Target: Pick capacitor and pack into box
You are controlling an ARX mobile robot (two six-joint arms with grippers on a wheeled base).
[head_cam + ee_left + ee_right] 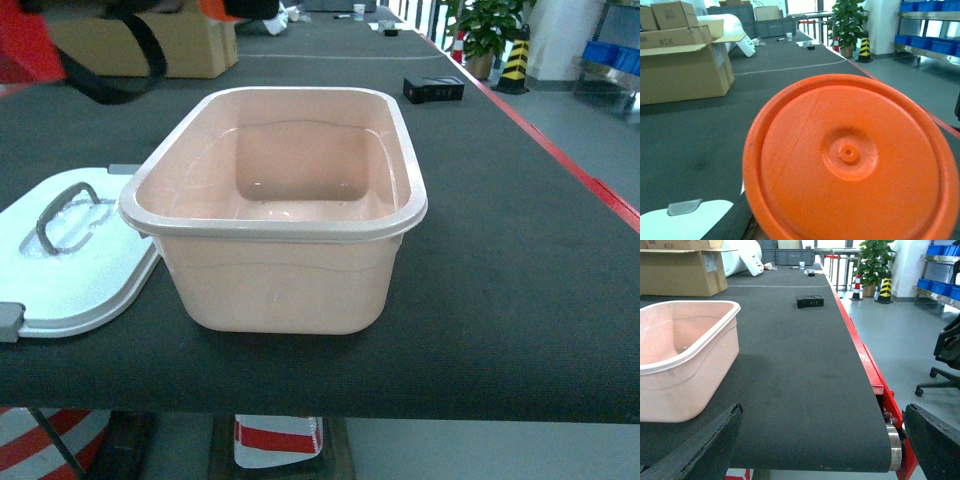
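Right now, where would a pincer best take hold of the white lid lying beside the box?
By the grey handle on the white lid, coming from above: the lid lies flat on the belt, and the arched handle stands up from it, leaving a gap a finger could probably enter.

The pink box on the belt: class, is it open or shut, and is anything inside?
Open and empty. The box shows a bare pink floor, and its white lid lies flat beside it.

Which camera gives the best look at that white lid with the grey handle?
The head view: the lid lies flat left of the pink box, handle visible. The left wrist view catches only a corner; the right wrist view misses it.
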